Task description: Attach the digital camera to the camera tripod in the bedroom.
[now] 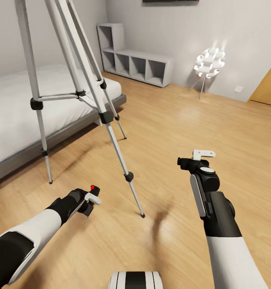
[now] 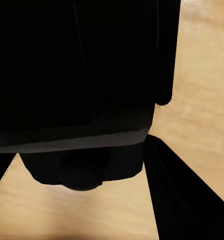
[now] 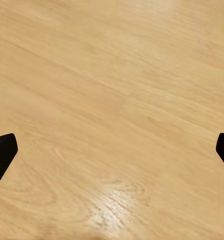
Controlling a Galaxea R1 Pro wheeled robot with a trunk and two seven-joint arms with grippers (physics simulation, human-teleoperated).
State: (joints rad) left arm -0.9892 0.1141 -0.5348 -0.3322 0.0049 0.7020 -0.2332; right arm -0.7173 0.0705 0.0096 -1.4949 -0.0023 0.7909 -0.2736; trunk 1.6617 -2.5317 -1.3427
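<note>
Left jaws clamp the digital camera (image 1: 92,192) beside the camera tripod (image 1: 77,94); right jaws spread wide, empty.

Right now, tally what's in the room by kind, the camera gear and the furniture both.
Digital camera, held in left gripper: 1
Camera tripod: 1
Bed: 1
Shelf unit: 1
Floor lamp: 1
Total: 5

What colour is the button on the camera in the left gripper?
Red: the round button on the black digital camera, clearest in the head view.
</note>
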